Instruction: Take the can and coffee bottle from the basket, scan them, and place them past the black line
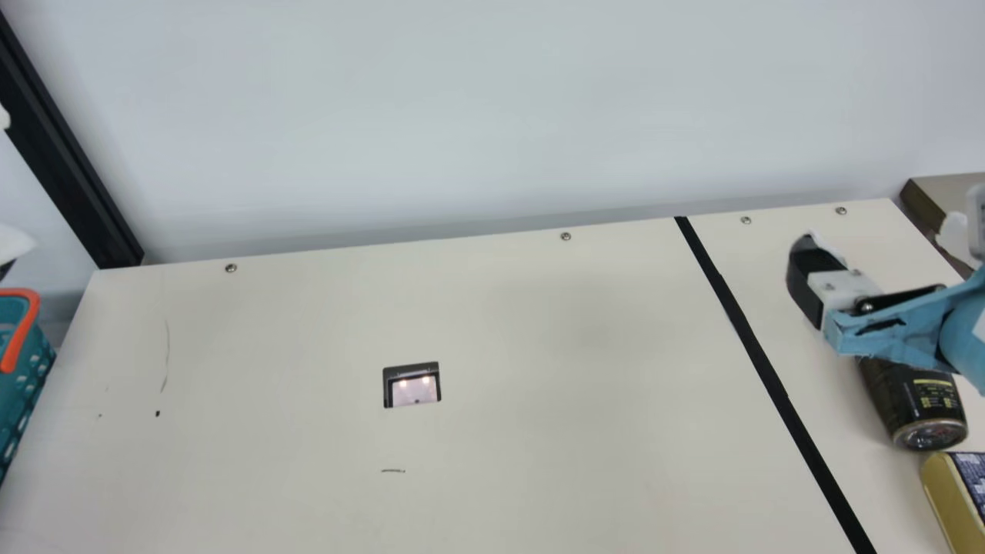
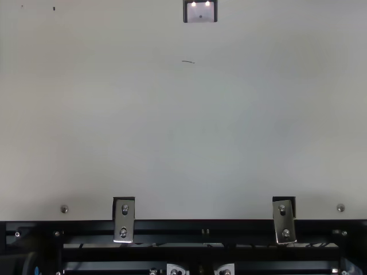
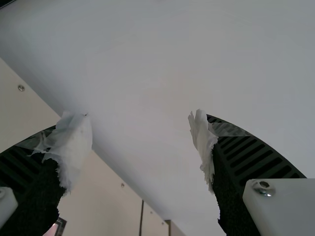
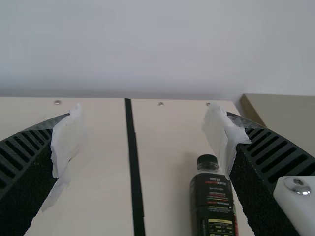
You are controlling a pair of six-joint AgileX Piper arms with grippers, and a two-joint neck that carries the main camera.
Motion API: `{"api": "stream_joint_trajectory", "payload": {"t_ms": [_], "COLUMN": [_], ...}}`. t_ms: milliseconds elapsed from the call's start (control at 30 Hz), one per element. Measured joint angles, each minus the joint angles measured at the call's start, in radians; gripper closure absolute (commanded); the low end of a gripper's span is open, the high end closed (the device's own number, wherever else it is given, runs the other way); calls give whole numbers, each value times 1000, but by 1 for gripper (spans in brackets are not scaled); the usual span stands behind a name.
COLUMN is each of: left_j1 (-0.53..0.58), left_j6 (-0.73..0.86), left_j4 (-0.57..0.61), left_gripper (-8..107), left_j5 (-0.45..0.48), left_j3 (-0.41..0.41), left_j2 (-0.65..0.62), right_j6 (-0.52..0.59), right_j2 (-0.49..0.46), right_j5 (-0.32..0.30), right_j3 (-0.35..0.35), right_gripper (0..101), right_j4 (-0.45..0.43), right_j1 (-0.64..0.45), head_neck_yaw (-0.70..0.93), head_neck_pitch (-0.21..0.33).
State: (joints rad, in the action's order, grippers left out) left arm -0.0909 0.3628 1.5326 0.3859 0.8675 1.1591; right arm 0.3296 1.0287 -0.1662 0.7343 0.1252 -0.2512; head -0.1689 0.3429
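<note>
The dark coffee bottle point(image 1: 916, 400) lies on its side right of the black line point(image 1: 758, 354), cap toward the back wall; the bottle point(image 4: 214, 204) shows in the right wrist view too. Nearer the front is a boxy gold can point(image 1: 948, 500) with a dark-blue label, cut off by the edge. Above and behind the bottle, my right gripper point(image 1: 885, 235) is open and empty; in its wrist view the gripper point(image 4: 142, 118) has tissue-wrapped tips. At the far left, my left gripper point(image 1: 8, 181) hangs beyond the table edge. That gripper point(image 3: 141, 120) is wide open and holds nothing.
The teal basket point(image 1: 23, 385) with an orange handle stands at the left table edge. A scanner window point(image 1: 415, 388) is set into the tabletop. A white wall point(image 1: 462, 115) runs along the back. Beyond the right edge is a brown box point(image 1: 950, 192).
</note>
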Motion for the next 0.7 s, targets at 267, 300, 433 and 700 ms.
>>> {"api": "stream_joint_trajectory", "payload": {"t_ms": [267,300,433,700], "left_j1": [82,85,77,-15], "left_j6": [34,29,3,-112], "left_j4": [-242,-282,-454,-795], "left_gripper": [9,9,9,9], "left_j5": [-90,-103,-117,3], "left_j3": [-39,-48,-98,-180], "left_j2": [-61,-70,-125,-303], "right_j6": [-111,-121,-174,-303], "right_j2": [-74,-81,-110,-186], "right_j5": [-309,-338,-465,-637], "right_j3": [172,194,250,270], "right_gripper": [0,0,0,0], "right_j4": [-31,-35,-57,-141], "right_j1": [164,187,272,451], "head_neck_yaw": [0,0,5,0], "head_neck_pitch": [-5,-5,0,0]}}
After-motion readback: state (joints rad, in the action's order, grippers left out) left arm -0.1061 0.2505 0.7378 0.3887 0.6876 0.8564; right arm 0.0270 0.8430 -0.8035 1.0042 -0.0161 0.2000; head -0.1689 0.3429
